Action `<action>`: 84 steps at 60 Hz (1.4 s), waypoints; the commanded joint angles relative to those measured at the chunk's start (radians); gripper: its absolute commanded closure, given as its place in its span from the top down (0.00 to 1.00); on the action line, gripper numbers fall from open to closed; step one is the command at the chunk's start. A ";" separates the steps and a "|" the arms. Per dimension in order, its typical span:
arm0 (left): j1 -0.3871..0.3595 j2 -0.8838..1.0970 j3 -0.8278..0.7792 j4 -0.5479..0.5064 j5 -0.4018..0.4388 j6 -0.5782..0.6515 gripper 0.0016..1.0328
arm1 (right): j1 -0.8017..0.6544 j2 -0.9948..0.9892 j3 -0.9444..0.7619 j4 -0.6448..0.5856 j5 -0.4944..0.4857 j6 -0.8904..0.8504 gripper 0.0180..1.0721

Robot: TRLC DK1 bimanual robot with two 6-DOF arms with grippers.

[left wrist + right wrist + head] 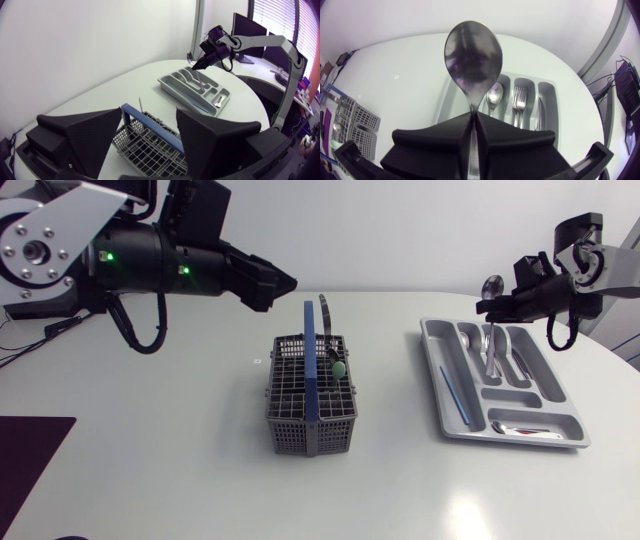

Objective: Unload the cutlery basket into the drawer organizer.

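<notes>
The grey wire cutlery basket [312, 395] with a blue handle stands mid-table and holds a black-handled utensil [325, 315] and a green-tipped one [340, 367]. My left gripper [272, 281] hovers up and left of it, open. In the left wrist view the basket [150, 147] lies under the wide gap of that gripper [150, 125]. The grey drawer organizer [440, 405] lies at the right. Over its far end my right gripper [500, 305] is shut on a steel spoon [472, 57], bowl upward, handle clamped between the fingers [445, 135].
The organizer [451, 95] holds a spoon [494, 95], forks [518, 102] and a knife [540, 107]. In the head view a thin blue stick [452, 392] lies in its long left slot and a steel piece [525, 428] in its near slot.
</notes>
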 commanded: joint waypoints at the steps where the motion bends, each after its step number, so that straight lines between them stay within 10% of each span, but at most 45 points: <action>1: 0.009 -0.022 -0.041 0.003 -0.004 0.027 0.91 | -0.012 0.057 0.039 0.001 0.024 0.004 0.06; 50: 0.020 -0.096 -0.141 0.002 -0.007 0.060 0.92 | -0.038 0.405 0.251 -0.007 0.056 0.069 0.06; 84: 0.004 -0.205 -0.294 -0.153 -0.024 0.215 0.92 | -0.024 0.323 0.207 -0.010 0.067 0.062 0.44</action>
